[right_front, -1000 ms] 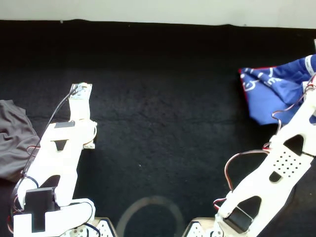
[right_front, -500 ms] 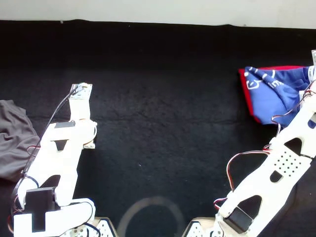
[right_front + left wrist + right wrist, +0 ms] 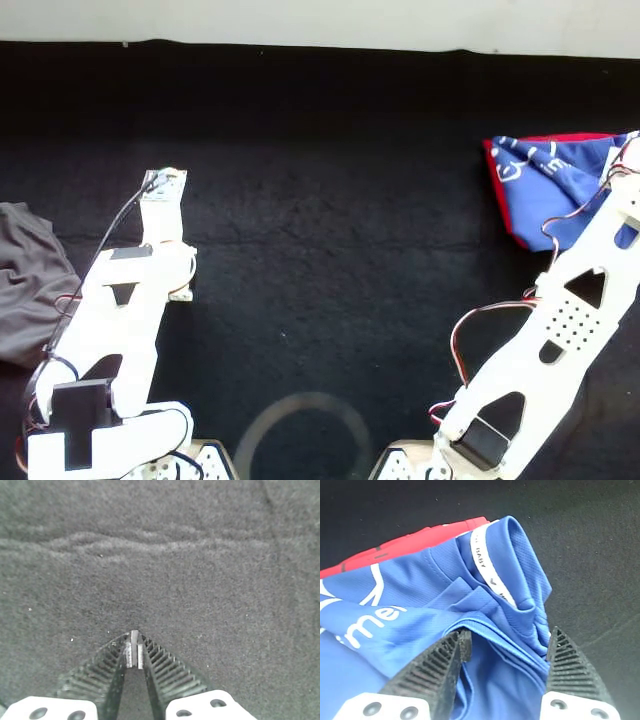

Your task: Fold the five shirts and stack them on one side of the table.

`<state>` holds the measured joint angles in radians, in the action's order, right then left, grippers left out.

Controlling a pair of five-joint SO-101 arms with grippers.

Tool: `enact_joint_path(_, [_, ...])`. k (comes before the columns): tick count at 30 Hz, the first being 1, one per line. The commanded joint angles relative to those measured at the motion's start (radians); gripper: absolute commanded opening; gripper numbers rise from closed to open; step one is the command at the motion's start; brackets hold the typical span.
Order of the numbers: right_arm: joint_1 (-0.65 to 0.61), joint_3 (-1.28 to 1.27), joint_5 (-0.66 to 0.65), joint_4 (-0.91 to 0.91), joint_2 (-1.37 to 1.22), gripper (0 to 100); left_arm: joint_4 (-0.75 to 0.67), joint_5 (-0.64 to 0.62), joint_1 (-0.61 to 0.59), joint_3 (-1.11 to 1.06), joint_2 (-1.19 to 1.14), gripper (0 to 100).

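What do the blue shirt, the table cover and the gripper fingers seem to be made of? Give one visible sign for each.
Blue shirt: likely a synthetic sports knit, slight sheen, tiny mesh holes.
Table cover: dark felt or short-pile carpet, matte, fuzzy with brushed streaks.
Right gripper's fingers: probably black plastic, matte, with moulded ridges.

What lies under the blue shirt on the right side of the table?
A red shirt: only its edge shows past the blue shirt. The rest is covered, so anything else below is hidden.

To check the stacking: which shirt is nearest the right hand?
The blue shirt, directly at the open right hand, atop a red shirt. The dark grey shirt lies at the opposite side.
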<state>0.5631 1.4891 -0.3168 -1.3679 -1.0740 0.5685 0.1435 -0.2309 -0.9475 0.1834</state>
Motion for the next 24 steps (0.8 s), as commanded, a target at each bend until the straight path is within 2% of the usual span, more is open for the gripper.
enact_joint_path(1, [-0.010, 0.033, 0.012, -0.005, 0.094, 23.9, -0.028, 0.006, -0.007, -0.002, 0.010, 1])
enact_joint_path(4, [0.005, -0.002, 0.012, -0.010, 0.097, 25.0, -0.028, 0.006, -0.007, -0.002, 0.010, 1])
enact_joint_path(9, [0.044, -0.005, 0.034, -0.010, 0.105, 36.2, -0.028, 0.006, -0.007, -0.002, 0.010, 1])
enact_joint_path(14, [0.079, 0.070, 0.040, -0.018, 0.107, 36.1, -0.028, 0.006, -0.007, -0.002, 0.010, 1])
enact_joint_path(22, [0.068, 0.286, 0.040, -0.153, 0.139, 35.7, -0.028, 0.006, -0.007, -0.002, 0.010, 1])
enact_joint_path(24, [0.068, 0.274, 0.040, -0.193, 0.171, 28.4, -0.028, 0.006, -0.007, -0.002, 0.010, 1])
